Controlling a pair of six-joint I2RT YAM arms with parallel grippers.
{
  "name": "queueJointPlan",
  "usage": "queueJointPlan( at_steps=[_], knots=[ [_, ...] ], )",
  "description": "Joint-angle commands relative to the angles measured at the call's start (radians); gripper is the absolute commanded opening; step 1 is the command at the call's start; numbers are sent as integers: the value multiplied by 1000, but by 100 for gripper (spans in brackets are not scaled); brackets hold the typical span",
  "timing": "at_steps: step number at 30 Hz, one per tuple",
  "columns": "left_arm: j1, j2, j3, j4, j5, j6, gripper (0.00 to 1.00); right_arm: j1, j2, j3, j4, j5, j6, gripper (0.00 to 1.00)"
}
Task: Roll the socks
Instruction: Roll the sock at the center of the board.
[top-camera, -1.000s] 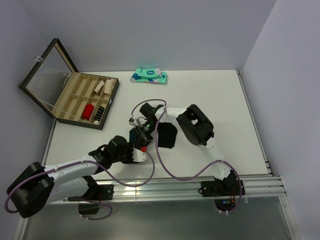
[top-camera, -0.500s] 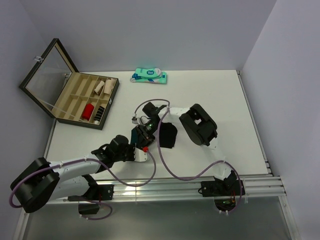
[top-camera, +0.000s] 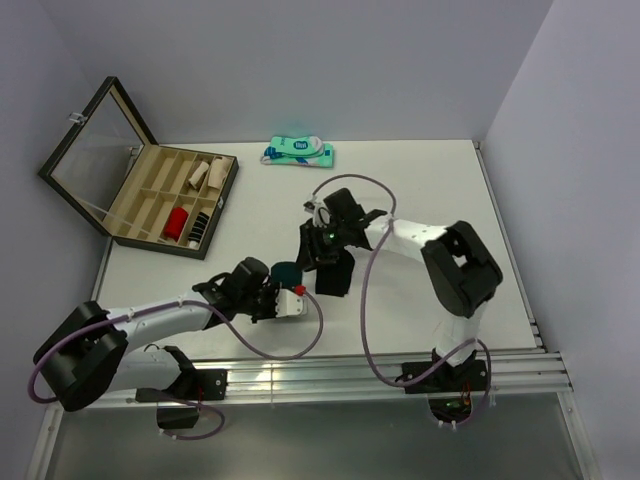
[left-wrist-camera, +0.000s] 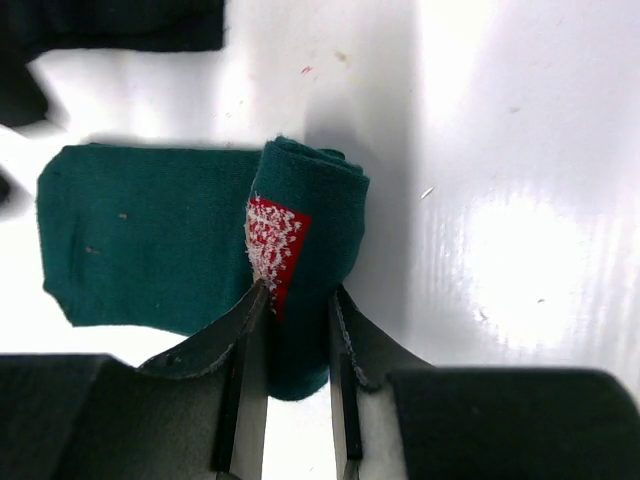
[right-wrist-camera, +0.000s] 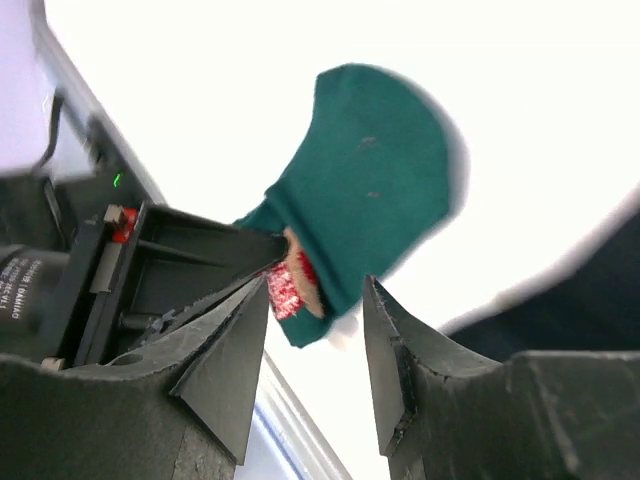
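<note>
The dark green sock (left-wrist-camera: 140, 235) lies partly rolled on the white table, its roll (left-wrist-camera: 312, 215) showing a red patch. My left gripper (left-wrist-camera: 295, 315) is shut on the near end of that roll; from above it (top-camera: 286, 286) sits at the sock (top-camera: 284, 271). My right gripper (right-wrist-camera: 315, 335) hangs open just beside the green sock (right-wrist-camera: 375, 180), its jaws apart and gripping nothing; from above it (top-camera: 312, 254) is right of the roll. The black sock (top-camera: 337, 276) lies flat next to it, partly under the right wrist, and also shows as black sock (left-wrist-camera: 120, 25) and black sock (right-wrist-camera: 580, 300).
An open wooden compartment box (top-camera: 150, 215) with red and beige rolled socks stands at the back left. A teal-and-white packaged pair (top-camera: 298, 152) lies at the far edge. The table's near rail runs beneath my left arm.
My left gripper has closed on the green roll. My right gripper has opened, let go of the sock and drawn back to the right, its elbow swinging right.
</note>
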Motion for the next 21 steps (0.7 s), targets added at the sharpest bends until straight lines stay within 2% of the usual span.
queueJointPlan(
  at_steps=[1, 9, 14, 18, 21],
  knots=[
    [-2, 51, 49, -179, 118, -52, 0, -27, -181, -91, 131, 201, 114, 50],
    [100, 154, 201, -386, 273, -34, 0, -83, -537, -374, 240, 488, 174, 52],
    [186, 298, 347, -561, 380, 44, 0, -81, -751, -542, 353, 525, 154, 51],
    [248, 421, 457, -728, 451, 121, 0, -64, -1009, -748, 478, 549, 102, 52],
    [278, 530, 549, -859, 492, 176, 0, -29, -1085, -813, 501, 617, 48, 51]
  ],
)
